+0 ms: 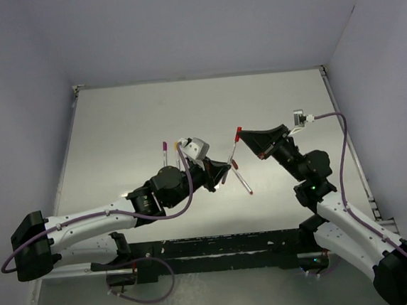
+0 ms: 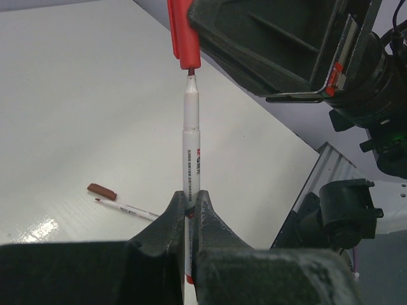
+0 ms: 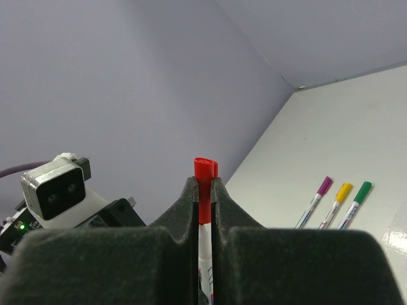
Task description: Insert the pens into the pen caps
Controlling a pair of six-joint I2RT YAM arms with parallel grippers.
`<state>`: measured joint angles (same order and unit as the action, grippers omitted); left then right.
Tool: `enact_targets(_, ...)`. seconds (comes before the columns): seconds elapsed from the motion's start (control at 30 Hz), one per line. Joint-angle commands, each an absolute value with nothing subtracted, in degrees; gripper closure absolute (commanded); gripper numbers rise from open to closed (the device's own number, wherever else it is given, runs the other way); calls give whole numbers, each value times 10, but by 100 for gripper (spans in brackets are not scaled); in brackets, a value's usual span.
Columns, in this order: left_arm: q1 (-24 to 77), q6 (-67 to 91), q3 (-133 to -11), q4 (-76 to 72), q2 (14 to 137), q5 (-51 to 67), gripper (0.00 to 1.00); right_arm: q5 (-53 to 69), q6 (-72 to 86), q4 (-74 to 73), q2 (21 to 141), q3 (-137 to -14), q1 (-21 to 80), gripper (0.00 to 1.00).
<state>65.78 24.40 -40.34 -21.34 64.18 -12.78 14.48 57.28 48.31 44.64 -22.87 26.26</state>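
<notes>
Beyond right pincer [image 3: 202, 190]: three capped pens [image 3: 336, 204]; left wrist shows loose cap [image 2: 102, 190].

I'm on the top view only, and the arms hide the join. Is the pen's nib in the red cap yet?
Observer: Not seated. In the left wrist view the pen stands upright with its nib just below the mouth of the red cap.
Operator: Are they lined up?
Observer: Roughly. In that view the nib points at the middle of the cap's mouth and the two run nearly in one line.
Operator: Which ones are already done?
Observer: The right wrist view shows three capped pens lying side by side on the table: magenta, yellow and green.
</notes>
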Motion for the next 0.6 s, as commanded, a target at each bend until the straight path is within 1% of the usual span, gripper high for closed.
enact_targets(0.0, 661, 240, -405, -237, 633, -129, 100, 143, 561, 506, 444, -231, 266, 100)
enact_targets(0.27, 661, 241, -410, -250, 646, -131, 100, 145, 563, 506, 446, -227, 275, 100)
enact_targets(0.57, 661, 233, -426, -271, 649, -138, 100, 137, 546, 498, 457, -209, 307, 100)
